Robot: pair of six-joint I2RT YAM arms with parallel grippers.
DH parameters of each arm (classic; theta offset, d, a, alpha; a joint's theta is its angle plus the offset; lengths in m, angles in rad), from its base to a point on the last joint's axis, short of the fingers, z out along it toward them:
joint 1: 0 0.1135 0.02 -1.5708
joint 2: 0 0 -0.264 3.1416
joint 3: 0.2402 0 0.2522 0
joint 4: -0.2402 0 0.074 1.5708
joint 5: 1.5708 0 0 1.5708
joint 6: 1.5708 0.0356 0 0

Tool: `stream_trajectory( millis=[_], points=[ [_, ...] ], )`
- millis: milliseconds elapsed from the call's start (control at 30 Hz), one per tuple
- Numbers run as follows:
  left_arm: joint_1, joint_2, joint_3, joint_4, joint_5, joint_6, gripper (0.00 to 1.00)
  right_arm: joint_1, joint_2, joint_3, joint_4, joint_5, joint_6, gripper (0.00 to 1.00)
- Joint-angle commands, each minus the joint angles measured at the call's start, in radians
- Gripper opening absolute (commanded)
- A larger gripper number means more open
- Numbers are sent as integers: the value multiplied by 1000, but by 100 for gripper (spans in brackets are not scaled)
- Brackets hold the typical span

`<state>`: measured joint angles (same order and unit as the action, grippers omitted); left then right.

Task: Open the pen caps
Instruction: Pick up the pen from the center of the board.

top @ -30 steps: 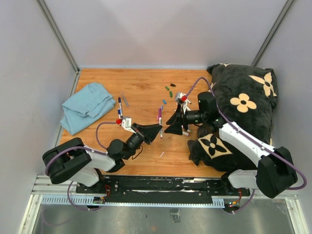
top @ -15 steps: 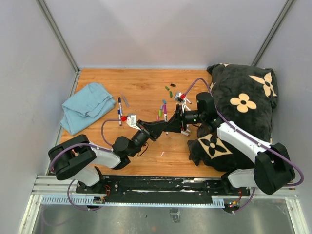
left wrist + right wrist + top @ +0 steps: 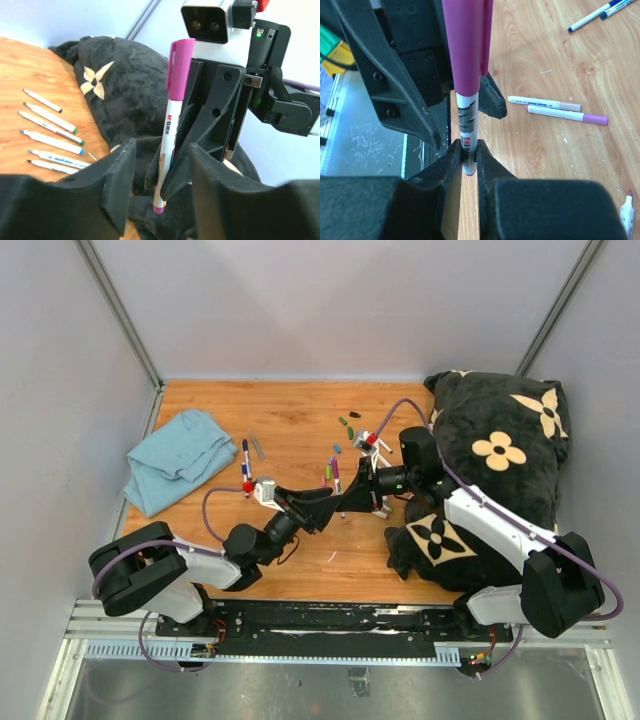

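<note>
A white pen point(image 3: 468, 127) with a magenta pen cap point(image 3: 467, 45) stands upright above the table, the cap pointing up. My right gripper point(image 3: 469, 150) is shut on the barrel's lower end. My left gripper point(image 3: 161, 155) is open, with a finger on either side of the same pen point(image 3: 167, 145) and not touching it; its magenta cap point(image 3: 179, 60) rises above. From above, the two grippers meet mid-table at the pen's barrel. Loose pen caps point(image 3: 349, 430) in green, black and blue lie behind on the wood.
Several uncapped pens point(image 3: 52, 134) lie in a row on the wood by a black flowered cushion point(image 3: 500, 450). Two more pens point(image 3: 555, 109) lie near the grippers. A blue cloth point(image 3: 178, 458) sits at the far left, with a blue-capped pen point(image 3: 244, 455) beside it.
The left arm brought the pen over to the right gripper. The right jaws closed on the barrel, and the left jaws opened and let go of it.
</note>
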<state>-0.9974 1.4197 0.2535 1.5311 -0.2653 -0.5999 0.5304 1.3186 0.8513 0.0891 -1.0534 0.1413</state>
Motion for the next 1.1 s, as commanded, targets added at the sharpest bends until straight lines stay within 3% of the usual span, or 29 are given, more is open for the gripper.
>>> stream_trajectory(
  millis=[0, 167, 267, 433, 567, 800, 1067],
  points=[
    [-6, -64, -55, 240, -3, 18, 59, 10, 25, 94, -188, -109, -204, 1],
    [-4, -205, -158, 228, 54, 71, 85, 8, 42, 135, -340, -140, -370, 1],
    [29, -352, -184, 44, 110, 55, 91, 9, 57, 166, -439, -139, -449, 1],
    [104, -618, -70, -523, 214, 29, 93, 10, 64, 198, -523, -89, -536, 1],
    [106, -724, -3, -762, 216, 48, 94, 10, 59, 207, -549, -47, -568, 1],
    [108, -677, 109, -948, 201, 19, 93, 13, 62, 215, -569, -7, -586, 2],
    [107, -580, 191, -1027, 115, -61, 87, 14, 72, 216, -569, 30, -586, 2]
  ],
)
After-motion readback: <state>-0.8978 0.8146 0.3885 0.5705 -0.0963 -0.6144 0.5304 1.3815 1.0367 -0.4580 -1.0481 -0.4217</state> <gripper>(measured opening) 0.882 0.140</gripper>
